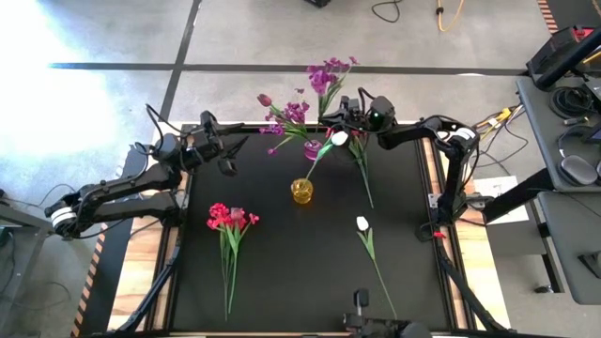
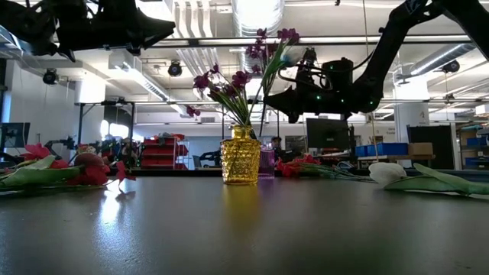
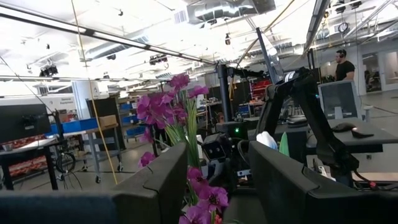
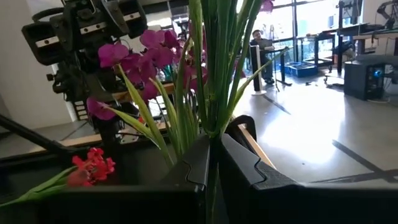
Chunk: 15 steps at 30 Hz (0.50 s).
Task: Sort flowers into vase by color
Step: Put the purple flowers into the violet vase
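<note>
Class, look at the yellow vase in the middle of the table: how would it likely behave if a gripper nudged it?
The yellow vase is small and narrow-based, so it would probably slide or tip. The long white tulip leaning from it likely makes it top-heavy.

- Purple flowers (image 1: 299, 111): upright in purple vase (image 1: 312, 148).
- White flower (image 1: 338, 139): stem in yellow vase (image 1: 300, 192), leaning.
- Red flowers (image 1: 230, 220), second white flower (image 1: 362, 223): flat on mat.

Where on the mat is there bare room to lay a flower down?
Free: the mat's near middle, between the red flowers and the lying white flower. Crowded: the far edge around the purple vase, yellow vase and right gripper.
</note>
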Motion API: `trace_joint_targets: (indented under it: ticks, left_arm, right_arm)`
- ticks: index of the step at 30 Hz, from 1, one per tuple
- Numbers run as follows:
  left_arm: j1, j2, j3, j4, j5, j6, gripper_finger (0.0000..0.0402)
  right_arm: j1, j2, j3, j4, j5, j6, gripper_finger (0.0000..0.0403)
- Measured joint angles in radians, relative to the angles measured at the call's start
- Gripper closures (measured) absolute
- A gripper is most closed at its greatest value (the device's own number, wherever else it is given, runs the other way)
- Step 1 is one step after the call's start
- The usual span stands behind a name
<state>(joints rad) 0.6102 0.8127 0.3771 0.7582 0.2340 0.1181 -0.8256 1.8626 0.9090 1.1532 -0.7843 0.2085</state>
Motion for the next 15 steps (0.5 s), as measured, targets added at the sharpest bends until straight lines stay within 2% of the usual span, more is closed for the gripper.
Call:
trace_joint_targets:
  ticks: [15]
  left_arm:
    - [0.0,0.0,0.0,-0.005,0.0,-0.011,0.0245]
  right_arm:
    - [0.044,0.0,-0.017,-0.073,0.078,-0.137,0.0385]
